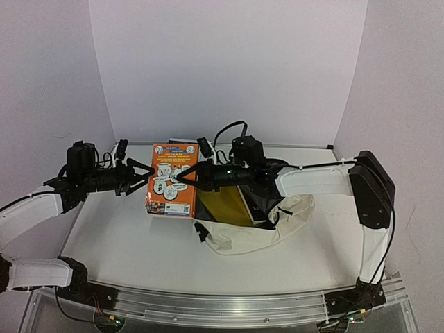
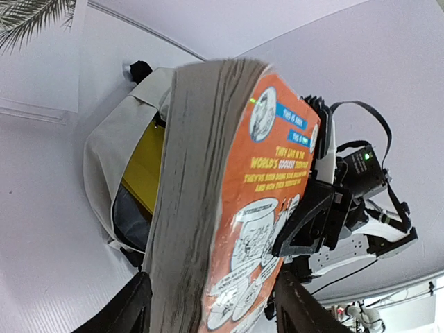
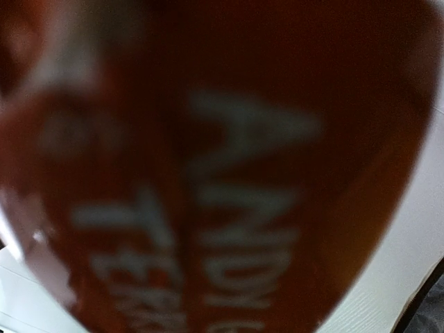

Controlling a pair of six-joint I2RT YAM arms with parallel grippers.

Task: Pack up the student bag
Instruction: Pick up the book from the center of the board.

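A thick orange paperback (image 1: 170, 180) hangs upright above the table between my two grippers. My left gripper (image 1: 147, 175) is open at its page edge; in the left wrist view the book (image 2: 263, 180) stands between my fingers (image 2: 135, 309). My right gripper (image 1: 186, 177) is shut on the spine side, with one finger (image 2: 312, 215) pressed on the cover. The right wrist view is filled by the blurred orange book (image 3: 222, 173), which hides the fingers. The cream student bag (image 1: 250, 236) lies open just right of the book, with a yellow book (image 1: 222, 205) inside. The bag (image 2: 104, 146) also shows in the left wrist view.
White walls close in the back and both sides. A flat item with a palm-leaf print (image 2: 35, 21) lies near the back wall. A metal rail (image 1: 222, 302) runs along the near edge.
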